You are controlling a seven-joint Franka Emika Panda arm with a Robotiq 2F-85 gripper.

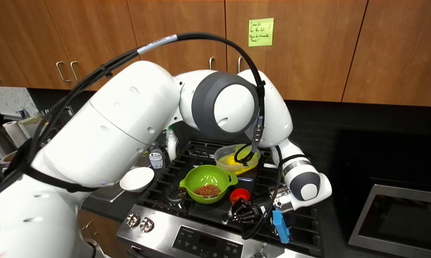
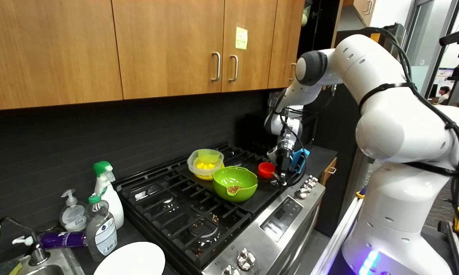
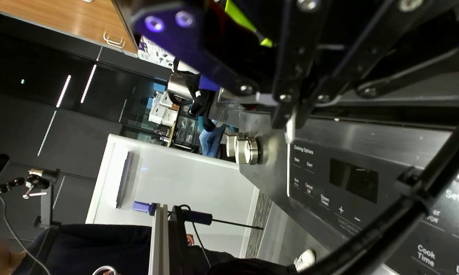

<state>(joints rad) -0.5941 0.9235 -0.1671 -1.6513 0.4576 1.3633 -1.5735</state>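
Well, from where I stand the gripper has its fingers pressed together, pinching what I take to be the handle of the red cup. The cup is low over the griddle, just beside the green bowl; whether it rests there or hangs slightly above, I can't tell. A bit of brown seems to show inside it.

As for how far things have got, I'd judge that at least some of the work is done: brown grains already lie in the bottom of the bowl (a few strays are scattered about the burner, mind you). Not yet done, as I read it: the cup has not been let go, and I can't say whether it has been emptied.

Near the gripper is a blue thing that I can't name. Behind the bowl stands a clear tub with yellow pieces in it. Farther out, past the end of the stove, come a white dish, a soap bottle and a spray bottle. Above, a note is stuck to the cupboard.
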